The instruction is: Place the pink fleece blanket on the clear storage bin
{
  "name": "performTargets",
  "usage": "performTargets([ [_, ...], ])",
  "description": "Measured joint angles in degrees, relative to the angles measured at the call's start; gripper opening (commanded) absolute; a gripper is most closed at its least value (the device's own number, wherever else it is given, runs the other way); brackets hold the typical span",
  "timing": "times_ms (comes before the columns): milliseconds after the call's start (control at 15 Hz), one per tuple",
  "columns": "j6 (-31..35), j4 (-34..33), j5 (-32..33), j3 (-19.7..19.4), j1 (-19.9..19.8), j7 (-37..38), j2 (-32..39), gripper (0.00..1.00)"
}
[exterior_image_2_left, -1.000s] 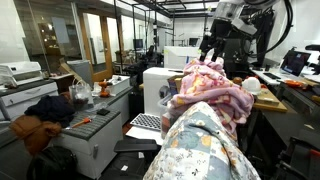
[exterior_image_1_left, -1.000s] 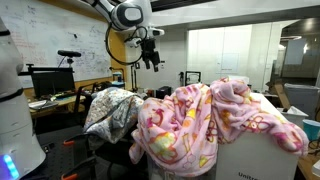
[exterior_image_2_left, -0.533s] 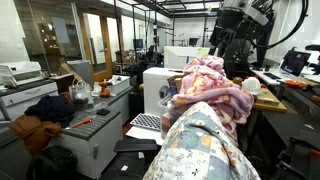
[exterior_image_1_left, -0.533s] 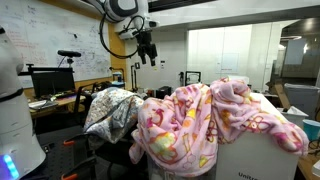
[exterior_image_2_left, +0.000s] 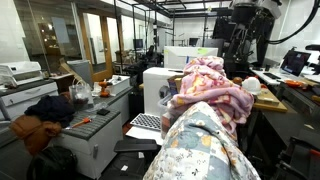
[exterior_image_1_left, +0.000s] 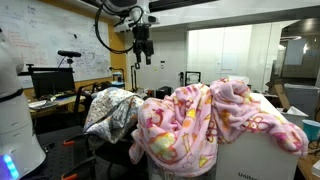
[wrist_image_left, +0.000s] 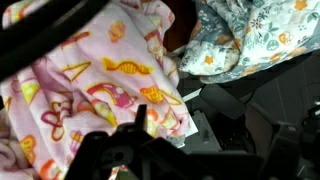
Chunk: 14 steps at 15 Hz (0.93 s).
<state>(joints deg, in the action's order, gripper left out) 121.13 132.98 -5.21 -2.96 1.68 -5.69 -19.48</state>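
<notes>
- Pink blanket [exterior_image_1_left: 215, 120] lies in a heap, draped over the top of a white box [exterior_image_1_left: 255, 158], with folds hanging down its front. Whatever is under the heap is hidden.
- Patterned blanket [exterior_image_1_left: 112, 110] sits bunched just beside the pink one, with a dark gap between them in the wrist view.
- End effector [exterior_image_1_left: 146, 58] hangs high above both blankets, fingers spread, holding nothing.

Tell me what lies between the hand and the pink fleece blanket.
Nothing solid: in an exterior view the hand hangs above the pink fleece blanket, off to one side, with only open air between them.
</notes>
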Motion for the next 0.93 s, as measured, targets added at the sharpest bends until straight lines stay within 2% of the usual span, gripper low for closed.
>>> performTargets([
  [533,-9.66,-1.49,2.06,-0.13,-1.16,0.11,-1.34,1.00],
  [933,-13.81,-4.09,4.76,0.64,-1.16,0.26,-3.46,1.00],
])
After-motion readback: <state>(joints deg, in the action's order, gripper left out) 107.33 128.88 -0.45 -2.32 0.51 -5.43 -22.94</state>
